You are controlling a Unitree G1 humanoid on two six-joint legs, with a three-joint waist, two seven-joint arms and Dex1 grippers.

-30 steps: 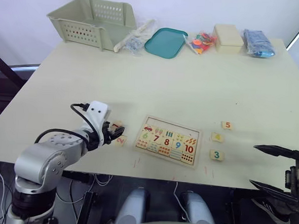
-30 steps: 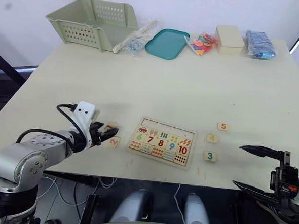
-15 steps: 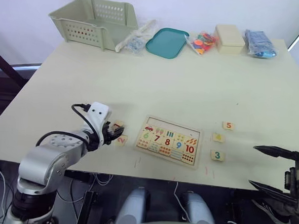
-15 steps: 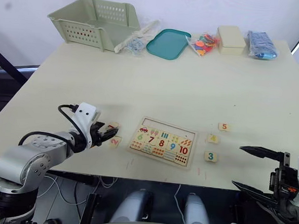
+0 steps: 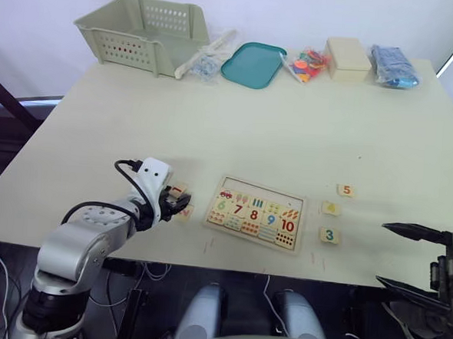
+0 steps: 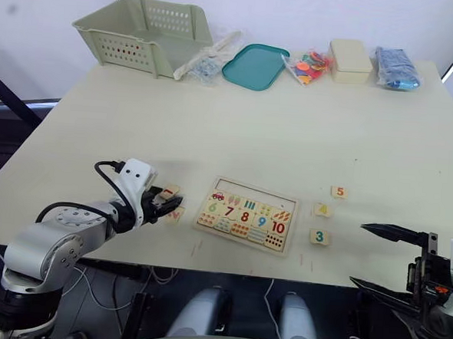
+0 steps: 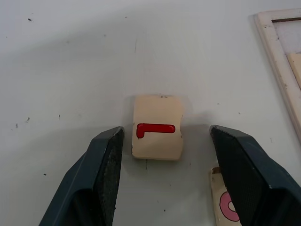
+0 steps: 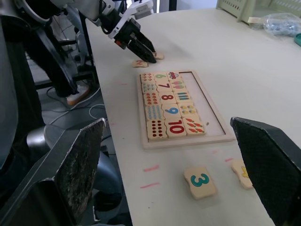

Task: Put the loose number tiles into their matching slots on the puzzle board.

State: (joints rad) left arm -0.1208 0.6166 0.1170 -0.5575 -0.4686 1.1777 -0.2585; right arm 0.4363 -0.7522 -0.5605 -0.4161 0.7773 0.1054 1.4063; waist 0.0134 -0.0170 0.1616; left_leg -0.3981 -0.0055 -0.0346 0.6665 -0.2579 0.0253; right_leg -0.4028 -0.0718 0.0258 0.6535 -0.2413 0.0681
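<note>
- Reaching low over the desk (image 5: 290, 135), the left pincer (image 7: 164, 155) has its fingers spread on either side of the tile with the red 1 (image 7: 157, 127), not touching it.
- Just beside that tile lies another tile (image 7: 225, 202) with a pink mark; I cannot read its digit.
- Next comes the puzzle board (image 5: 256, 213), flat near the desk's front edge, its top row of slots (image 8: 200, 101) bare, numbers 6 to 10 below.
- Further right lie tile 5 (image 5: 346, 190), tile 4 (image 5: 330, 208) and tile 3 (image 5: 328, 236), apart from the board.
- Far right, the right pincer (image 5: 417, 256) hangs wide open off the desk's front edge, holding nothing.
</note>
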